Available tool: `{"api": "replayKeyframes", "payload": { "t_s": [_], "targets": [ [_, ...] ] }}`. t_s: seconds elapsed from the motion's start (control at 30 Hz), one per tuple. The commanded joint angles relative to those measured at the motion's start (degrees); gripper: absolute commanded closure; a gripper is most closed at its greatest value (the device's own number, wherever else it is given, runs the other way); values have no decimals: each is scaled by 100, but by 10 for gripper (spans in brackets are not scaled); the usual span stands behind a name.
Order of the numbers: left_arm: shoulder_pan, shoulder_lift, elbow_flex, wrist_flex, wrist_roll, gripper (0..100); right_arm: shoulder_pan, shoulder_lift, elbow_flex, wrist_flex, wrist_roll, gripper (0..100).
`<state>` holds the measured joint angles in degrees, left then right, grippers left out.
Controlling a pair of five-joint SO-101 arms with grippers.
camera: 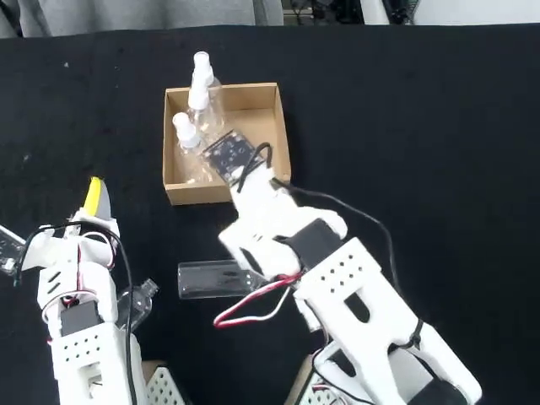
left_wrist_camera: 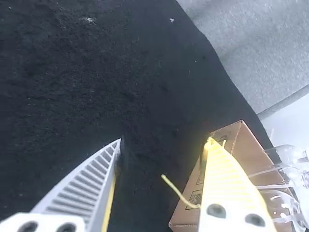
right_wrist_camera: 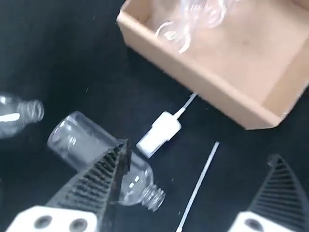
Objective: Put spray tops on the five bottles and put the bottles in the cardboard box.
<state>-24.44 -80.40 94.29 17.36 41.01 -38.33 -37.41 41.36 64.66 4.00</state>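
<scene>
With our right gripper [right_wrist_camera: 200, 151] spread wide and empty over the loose spray top [right_wrist_camera: 158, 134], which lies between the uncapped bottle [right_wrist_camera: 77, 140] and the cardboard box [right_wrist_camera: 193, 71], we should pinch its white head squarely.

Table [camera: 439, 126] is covered with black cloth, flecked with lint. Beyond its far edge, grey folded fabric [camera: 126, 13] is noted at left, dark cables [camera: 337, 10] at centre, and a white panel [camera: 472, 10] at right. A grey surface [left_wrist_camera: 260, 48] is seen past the table edge in the left wrist view. Lighting is even.
</scene>
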Motion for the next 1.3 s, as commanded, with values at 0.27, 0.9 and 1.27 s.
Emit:
{"api": "replayKeyframes", "payload": {
  "t_s": [0.27, 0.9, 1.27],
  "targets": [
    [-558, -88, -171, -9, 26, 752, -1415, -242, -330, 598, 79, 624],
    [-567, -88, -224, -18, 35, 752, -1776, 2044, -725, 79, 941, 619],
    [-1666, -88, -391, -9, 404, 752, -1785, 2756, -716, -299, 1011, 621]
  ]
}}
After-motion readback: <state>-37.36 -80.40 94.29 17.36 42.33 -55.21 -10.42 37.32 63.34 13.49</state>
